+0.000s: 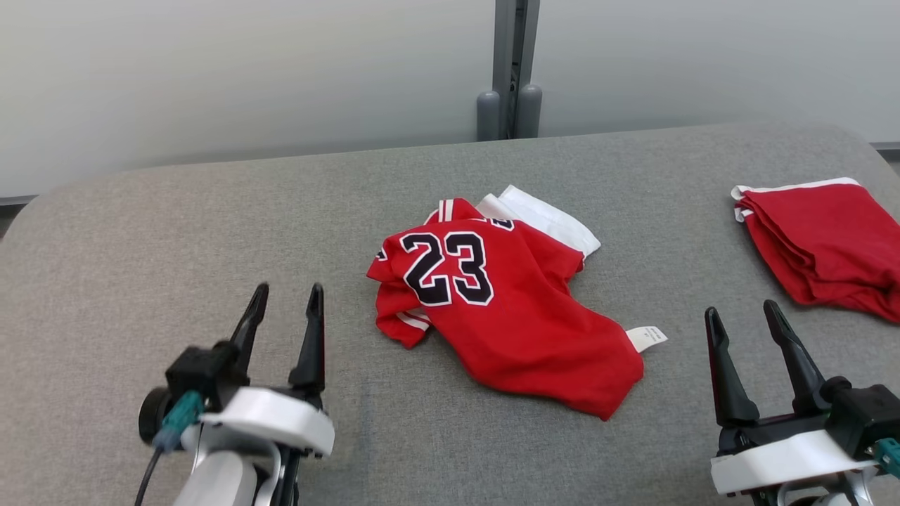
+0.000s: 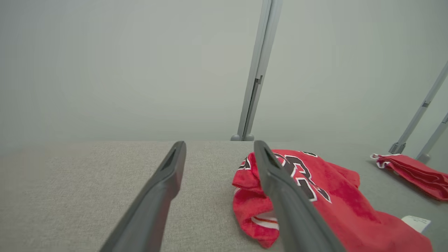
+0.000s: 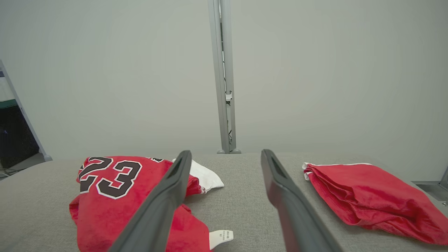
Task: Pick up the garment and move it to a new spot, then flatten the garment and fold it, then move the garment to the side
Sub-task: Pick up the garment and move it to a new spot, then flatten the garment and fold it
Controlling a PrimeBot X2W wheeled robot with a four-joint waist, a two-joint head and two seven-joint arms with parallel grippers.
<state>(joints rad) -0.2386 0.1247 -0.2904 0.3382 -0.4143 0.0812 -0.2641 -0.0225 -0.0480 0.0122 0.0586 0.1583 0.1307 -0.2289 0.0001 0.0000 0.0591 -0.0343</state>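
Left claw (image 1: 289, 292) and right claw (image 1: 740, 310) released, empty.
Crumpled jersey (image 1: 506, 309) lies between them on bench (image 1: 176, 232), touching neither.

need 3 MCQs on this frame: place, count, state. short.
1. Where is the folded red garment relative to the number 23 jersey? A) robot's right B) robot's left C) on it
2. Red garments on the grey surface? A) one B) two C) four
3. Jaws of the left gripper? A) shut on the jersey B) shut, empty C) open, empty
1A: it lies apart toward the head view's right edge. 2B: the jersey and the folded one. 3C: jaws spread, bare surface between them.
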